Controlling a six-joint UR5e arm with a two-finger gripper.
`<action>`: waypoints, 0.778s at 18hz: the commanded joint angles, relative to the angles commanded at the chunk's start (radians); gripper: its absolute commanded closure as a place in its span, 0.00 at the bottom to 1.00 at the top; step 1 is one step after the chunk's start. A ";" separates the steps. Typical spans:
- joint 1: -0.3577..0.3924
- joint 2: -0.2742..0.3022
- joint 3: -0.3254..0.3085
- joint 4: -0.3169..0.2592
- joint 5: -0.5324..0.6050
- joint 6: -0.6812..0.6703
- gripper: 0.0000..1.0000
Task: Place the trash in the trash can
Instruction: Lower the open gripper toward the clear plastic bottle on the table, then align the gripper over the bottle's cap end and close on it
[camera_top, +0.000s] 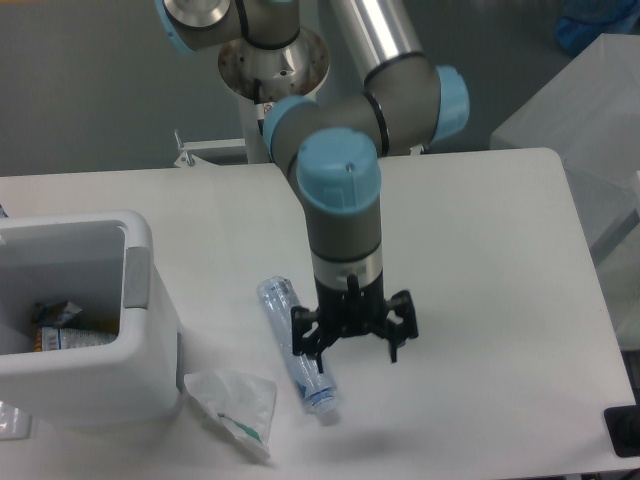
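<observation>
Camera view showed the hand (351, 347) spread wide, empty, just beside the crushed bottle (296, 345) lying on the desk (480, 250).

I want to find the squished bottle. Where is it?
The bottle lies flat on the table, near the front middle, between the trash can and the open end effector, with the crumpled wrapper beside it.
</observation>
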 joint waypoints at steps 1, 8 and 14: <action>0.000 -0.012 0.003 0.000 0.000 -0.012 0.00; -0.003 -0.109 -0.001 0.008 0.018 -0.063 0.00; -0.006 -0.138 -0.008 0.009 0.035 -0.068 0.00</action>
